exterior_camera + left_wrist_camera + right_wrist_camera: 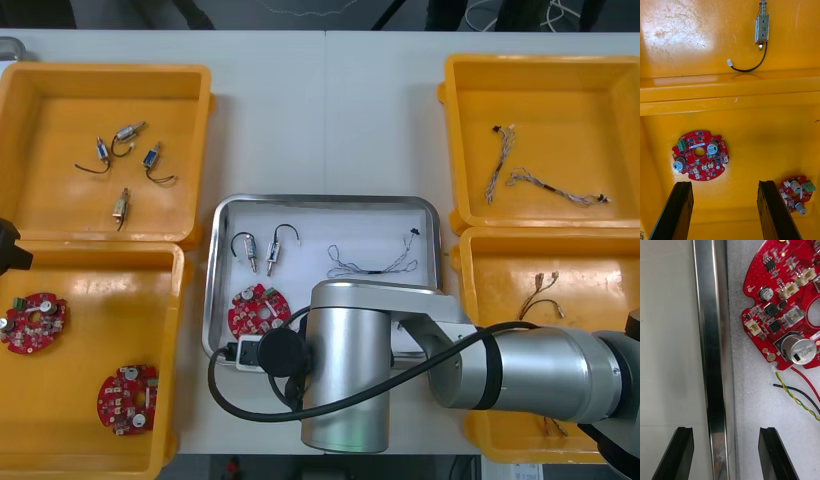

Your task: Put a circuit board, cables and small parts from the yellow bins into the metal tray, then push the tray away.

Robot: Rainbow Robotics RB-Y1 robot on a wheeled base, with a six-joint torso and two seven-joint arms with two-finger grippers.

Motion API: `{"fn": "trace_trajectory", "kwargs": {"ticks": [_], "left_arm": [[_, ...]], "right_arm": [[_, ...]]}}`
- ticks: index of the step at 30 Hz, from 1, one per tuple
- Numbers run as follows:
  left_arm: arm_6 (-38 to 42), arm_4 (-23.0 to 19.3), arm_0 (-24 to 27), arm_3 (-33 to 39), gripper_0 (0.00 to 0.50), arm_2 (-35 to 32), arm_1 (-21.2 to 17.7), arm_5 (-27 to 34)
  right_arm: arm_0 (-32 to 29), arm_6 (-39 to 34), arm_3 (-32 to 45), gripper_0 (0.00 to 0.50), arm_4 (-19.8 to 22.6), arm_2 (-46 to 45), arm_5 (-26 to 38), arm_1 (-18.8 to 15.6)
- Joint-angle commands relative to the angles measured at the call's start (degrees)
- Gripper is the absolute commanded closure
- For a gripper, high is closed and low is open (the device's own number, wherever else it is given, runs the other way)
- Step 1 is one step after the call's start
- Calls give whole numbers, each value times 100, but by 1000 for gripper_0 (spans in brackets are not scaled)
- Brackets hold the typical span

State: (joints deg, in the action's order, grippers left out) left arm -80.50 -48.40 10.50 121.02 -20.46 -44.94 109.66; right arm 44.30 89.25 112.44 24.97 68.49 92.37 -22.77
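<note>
Your right gripper (725, 431) has fingers apart astride the metal tray (709, 333) rim: keep low, push squarely; left gripper (724, 183) hovers, fingers apart, over a yellow bin (752, 123)

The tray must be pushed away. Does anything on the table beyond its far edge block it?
Nothing visible does. Beyond the far rim of the metal tray the table is bare between the yellow bins. The right hand straddles the tray's rim; the left hand hovers over a left bin.
</note>
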Motion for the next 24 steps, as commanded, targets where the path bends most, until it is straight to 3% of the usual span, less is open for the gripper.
{"fn": "trace_trajectory", "kwargs": {"ticks": [1, 18, 20, 22, 24], "left_arm": [[96, -47, -100, 185, 0, -151, -270, 34], [96, -47, -100, 185, 0, -151, -270, 34], [96, -47, -100, 185, 0, -151, -270, 34], [96, -47, -100, 185, 0, -151, -270, 34], [96, -47, -100, 185, 0, -151, -270, 34]], "right_arm": [[175, 58, 23, 0, -89, 86, -79, 54], [175, 84, 32, 0, -168, 130, -88, -61], [166, 75, 32, 121, -168, 139, -79, -69], [166, 40, 32, 324, -168, 139, -79, -96], [175, 49, 32, 378, -168, 130, -79, -113]]}}
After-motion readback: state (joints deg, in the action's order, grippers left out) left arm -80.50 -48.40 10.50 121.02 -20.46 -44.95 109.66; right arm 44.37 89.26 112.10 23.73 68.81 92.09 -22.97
